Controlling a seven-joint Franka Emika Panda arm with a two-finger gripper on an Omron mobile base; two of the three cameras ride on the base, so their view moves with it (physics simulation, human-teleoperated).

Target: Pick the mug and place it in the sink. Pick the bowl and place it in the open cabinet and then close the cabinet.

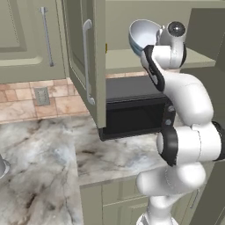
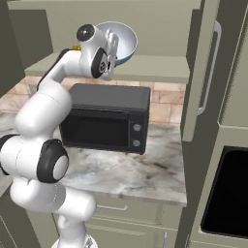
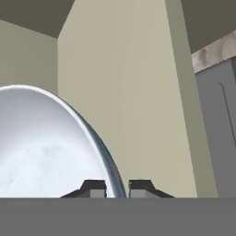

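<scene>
To the tool's left the cabinet door (image 1: pixel 88 61) stands open, not yet shut. The tool (image 3: pixel 117 188) is pinched on the rim of the bowl (image 2: pixel 120 41), holding it tilted above the cabinet shelf (image 2: pixel 155 68), not yet set down. Below it sits a microwave (image 2: pixel 109 116) on the counter (image 2: pixel 135 174).

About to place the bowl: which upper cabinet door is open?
The one beside the arm: the cabinet door swung out edge-on above the microwave, baring its shelf. The far-left wall cabinet sits flush, shut.
</scene>
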